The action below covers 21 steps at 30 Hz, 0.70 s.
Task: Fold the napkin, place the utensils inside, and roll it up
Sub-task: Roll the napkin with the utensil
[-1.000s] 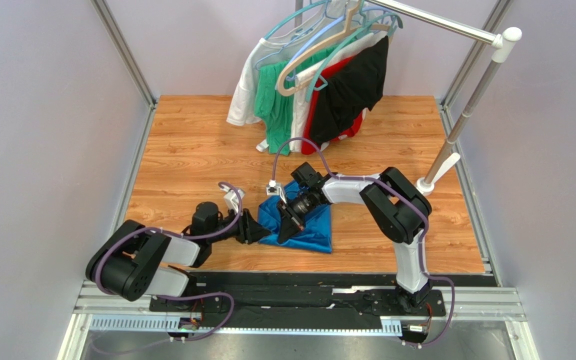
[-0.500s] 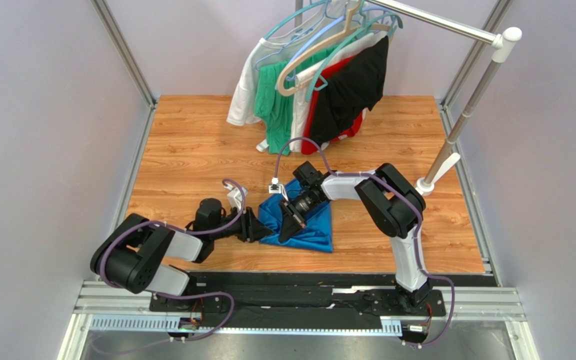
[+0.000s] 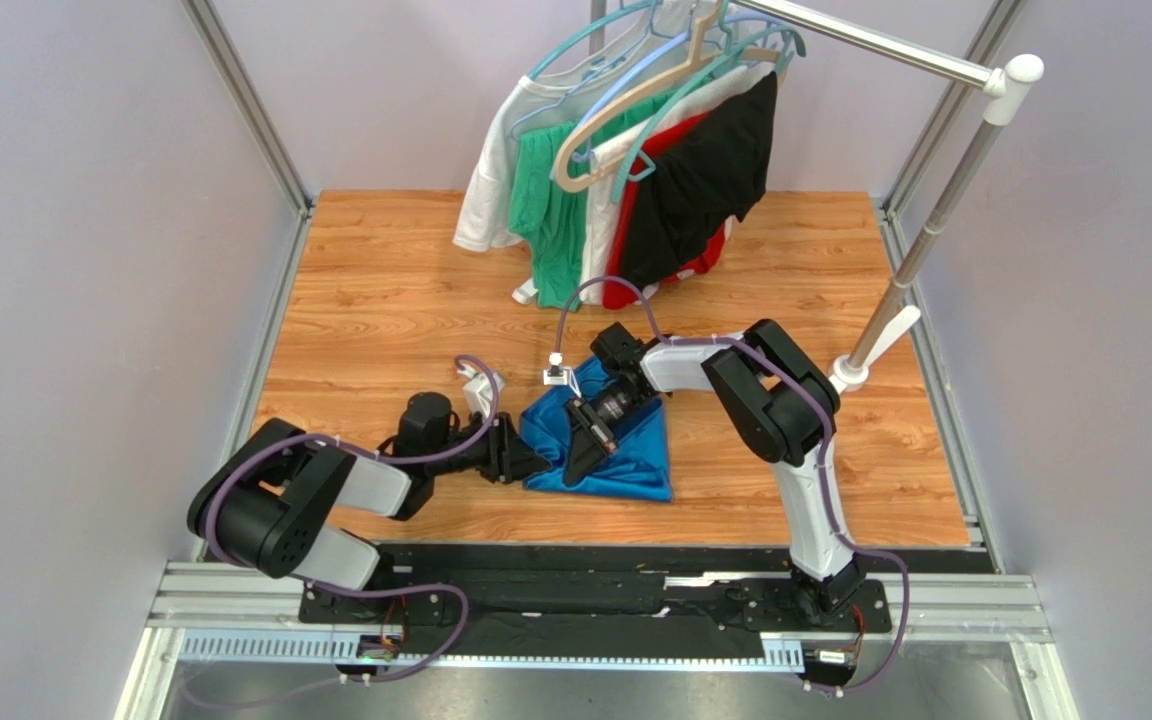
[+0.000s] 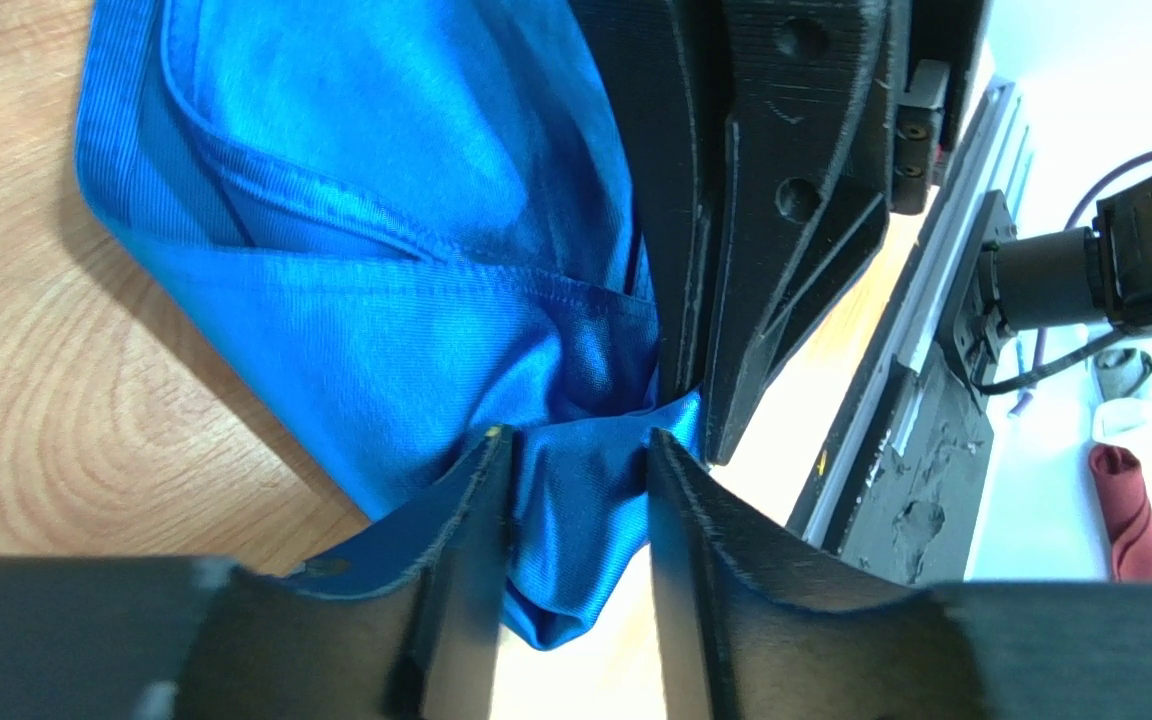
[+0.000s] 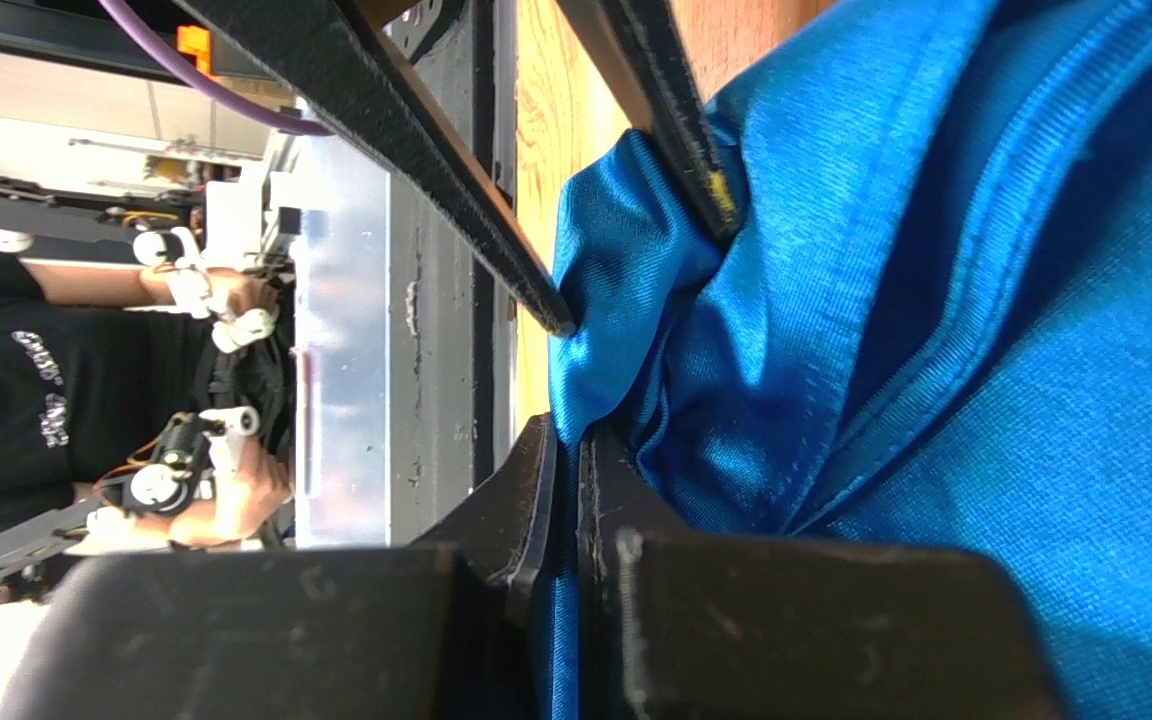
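Note:
The royal-blue napkin (image 3: 624, 447) lies bunched on the wooden table (image 3: 372, 300), a little right of centre. My left gripper (image 3: 527, 455) is low at its left edge. In the left wrist view (image 4: 575, 446) its fingers stand apart, with a fold of the napkin (image 4: 387, 195) between them. My right gripper (image 3: 573, 467) reaches down from the back and is shut on the same corner. The right wrist view (image 5: 567, 450) shows thin blue cloth (image 5: 988, 300) pinched between the closed jaws. The two grippers nearly touch. No utensils are in view.
A clothes rack (image 3: 940, 195) with green, white, red and black garments (image 3: 642, 165) on hangers stands at the back. Its foot (image 3: 856, 371) stands right of the napkin. Metal frame rails run along the near edge (image 3: 597, 600).
My left gripper is still at the napkin's edge. The right gripper and the napkin have barely moved.

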### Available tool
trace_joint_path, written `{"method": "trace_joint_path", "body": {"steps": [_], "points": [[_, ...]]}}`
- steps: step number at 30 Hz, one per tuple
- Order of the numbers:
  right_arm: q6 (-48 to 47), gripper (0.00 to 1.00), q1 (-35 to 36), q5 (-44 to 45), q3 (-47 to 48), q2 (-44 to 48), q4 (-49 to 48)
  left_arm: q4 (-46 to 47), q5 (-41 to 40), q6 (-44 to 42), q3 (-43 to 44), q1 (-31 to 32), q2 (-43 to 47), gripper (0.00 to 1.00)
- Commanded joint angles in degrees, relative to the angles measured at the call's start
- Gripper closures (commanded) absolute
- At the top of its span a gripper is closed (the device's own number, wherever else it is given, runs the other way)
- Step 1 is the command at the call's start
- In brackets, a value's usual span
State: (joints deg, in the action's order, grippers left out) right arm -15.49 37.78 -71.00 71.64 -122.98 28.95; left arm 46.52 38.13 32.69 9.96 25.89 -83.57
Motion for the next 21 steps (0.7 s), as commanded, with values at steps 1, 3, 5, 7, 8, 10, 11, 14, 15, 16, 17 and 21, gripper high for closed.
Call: {"method": "trace_joint_path", "body": {"steps": [1, 3, 5, 7, 8, 10, 11, 14, 15, 16, 17, 21], "points": [[-2.36, 1.0, -1.3, 0.69, 3.51, -1.39, -3.46, 0.5, 8.63, 1.24, 0.77, 2.24, -0.19, 0.6], [-2.36, 1.0, -1.39, 0.69, 3.6, -1.56, -3.46, 0.06, 9.15, 1.33, 0.94, 2.32, -0.8, 0.61], [-2.18, 1.0, -1.39, 0.95, 3.77, -1.65, -3.55, -0.03, 9.24, 1.41, 1.38, 2.41, -1.85, 0.61], [-2.09, 1.0, -1.39, 1.57, 3.86, -1.65, -3.55, -0.55, 9.16, 1.33, 1.9, 2.41, -2.39, 0.63], [-2.09, 1.0, -1.48, 1.66, 3.86, -1.74, -3.55, -2.12, 9.07, 1.24, 2.08, 2.41, -2.56, 0.67], [-1.83, 1.0, -1.39, 2.01, 4.04, -1.56, -3.55, -3.97, 8.54, 0.72, 2.52, 2.41, -2.65, 0.7], [-1.65, 1.0, -1.48, 2.18, 4.12, -1.65, -3.64, -4.94, 8.54, 0.71, 2.52, 2.41, -2.39, 0.72], [-1.3, 1.0, -1.48, 2.62, 4.3, -1.74, -3.55, -6.88, 8.37, 0.36, 2.52, 2.41, -1.51, 0.78], [-1.04, 1.0, -1.48, 2.71, 4.3, -1.74, -3.55, -8.01, 7.67, 0.1, 2.7, 2.41, -1.33, 0.79], [-1.04, 1.0, -1.48, 2.8, 4.3, -1.65, -3.64, -9.85, 7.23, -0.34, 2.79, 2.41, -1.07, 0.85], [-1.04, 1.0, -1.48, 2.89, 4.21, -1.48, -3.55, -10.66, 6.53, -0.43, 2.79, 2.41, -0.72, 0.87], [-0.34, 1.0, -1.48, 4.9, 3.69, -0.51, -3.81, -14.96, 3.36, -0.87, 3.14, 2.41, -0.02, 1.0]]}}
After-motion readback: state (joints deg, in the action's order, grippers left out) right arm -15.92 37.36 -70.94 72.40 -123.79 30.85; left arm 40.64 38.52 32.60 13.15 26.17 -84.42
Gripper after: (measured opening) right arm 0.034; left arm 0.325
